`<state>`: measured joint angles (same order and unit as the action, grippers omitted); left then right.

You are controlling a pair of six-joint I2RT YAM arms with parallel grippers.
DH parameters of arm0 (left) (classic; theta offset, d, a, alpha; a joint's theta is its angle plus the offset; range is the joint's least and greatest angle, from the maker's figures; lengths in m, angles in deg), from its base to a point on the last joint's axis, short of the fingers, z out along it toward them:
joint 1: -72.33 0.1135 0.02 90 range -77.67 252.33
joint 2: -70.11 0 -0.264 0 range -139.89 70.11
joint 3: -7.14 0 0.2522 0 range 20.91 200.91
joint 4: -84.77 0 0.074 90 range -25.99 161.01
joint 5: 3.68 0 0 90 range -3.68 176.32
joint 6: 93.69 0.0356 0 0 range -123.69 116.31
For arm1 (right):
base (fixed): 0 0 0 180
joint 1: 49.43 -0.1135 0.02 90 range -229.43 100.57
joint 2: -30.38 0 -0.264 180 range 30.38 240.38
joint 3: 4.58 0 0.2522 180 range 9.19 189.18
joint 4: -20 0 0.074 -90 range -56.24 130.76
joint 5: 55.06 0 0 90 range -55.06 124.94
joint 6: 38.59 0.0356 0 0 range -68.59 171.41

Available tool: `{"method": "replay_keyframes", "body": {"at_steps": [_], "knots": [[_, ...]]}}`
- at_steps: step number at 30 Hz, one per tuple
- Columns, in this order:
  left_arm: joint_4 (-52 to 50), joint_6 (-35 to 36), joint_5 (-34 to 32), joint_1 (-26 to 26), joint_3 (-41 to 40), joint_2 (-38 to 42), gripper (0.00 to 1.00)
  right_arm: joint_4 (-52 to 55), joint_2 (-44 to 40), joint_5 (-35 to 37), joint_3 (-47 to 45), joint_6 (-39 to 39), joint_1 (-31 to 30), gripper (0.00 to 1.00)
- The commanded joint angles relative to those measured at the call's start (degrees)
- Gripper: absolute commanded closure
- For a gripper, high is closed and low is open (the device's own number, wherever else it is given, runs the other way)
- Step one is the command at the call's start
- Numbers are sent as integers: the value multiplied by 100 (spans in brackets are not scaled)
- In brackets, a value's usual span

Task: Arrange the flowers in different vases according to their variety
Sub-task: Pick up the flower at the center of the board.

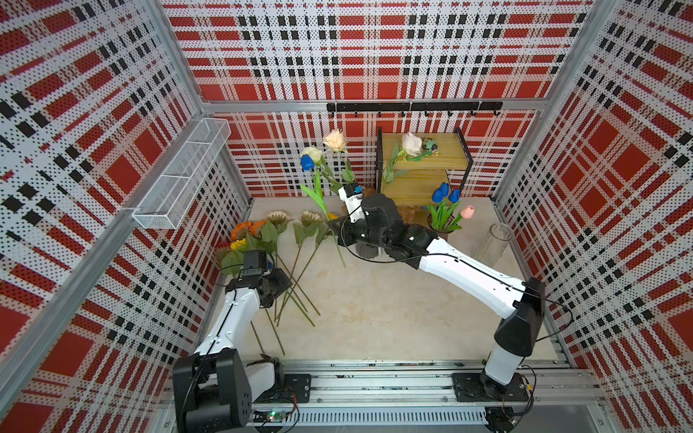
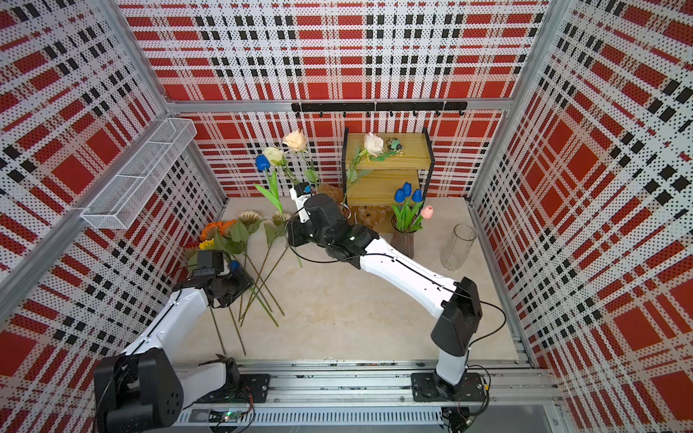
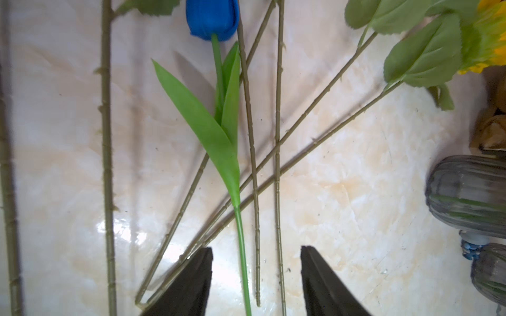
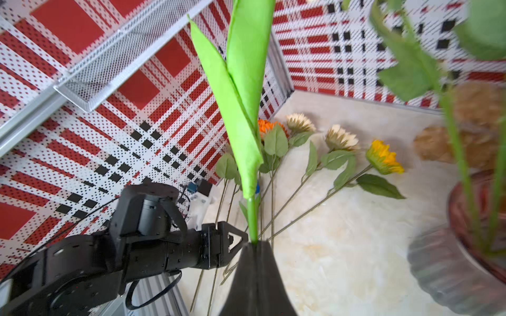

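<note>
Right wrist: end effector [image 4: 256, 243] tight w/ tulip [image 4: 246, 153]

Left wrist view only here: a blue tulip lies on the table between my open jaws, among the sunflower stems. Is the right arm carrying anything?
Observer: Yes. The right gripper is shut on the green stem of a raised blue tulip, held upright above the table.
Operator: Which vase takes the tulips?
Observer: The smoky vase near the wooden shelf. It holds three blue tulips and one pink tulip.
</note>
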<state>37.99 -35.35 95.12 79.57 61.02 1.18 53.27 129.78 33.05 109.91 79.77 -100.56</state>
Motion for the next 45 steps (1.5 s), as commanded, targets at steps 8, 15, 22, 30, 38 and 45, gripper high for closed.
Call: {"method": "replay_keyframes", "body": {"at_steps": [8, 15, 22, 30, 38, 45], "knots": [[307, -176, -190, -259, -142, -604, 52, -100, -1405, 1001, -1137, -575, 1048, 100], [495, -218, -260, -342, -250, -898, 62, 32, -1899, 986, -1484, -734, 1908, 100], [638, -198, -330, -369, -285, -1206, 69, 115, -2147, 1018, -1545, -831, 2315, 100], [753, -193, -379, -420, -327, -1397, 75, 223, -2324, 1129, -1488, -929, 2519, 100], [750, -193, -421, -461, -324, -1413, 85, 205, -2468, 1287, -1494, -999, 2655, 100], [612, -222, -492, -522, -249, -1043, 98, 174, -2704, 1692, -1633, -1084, 2689, 100]]}}
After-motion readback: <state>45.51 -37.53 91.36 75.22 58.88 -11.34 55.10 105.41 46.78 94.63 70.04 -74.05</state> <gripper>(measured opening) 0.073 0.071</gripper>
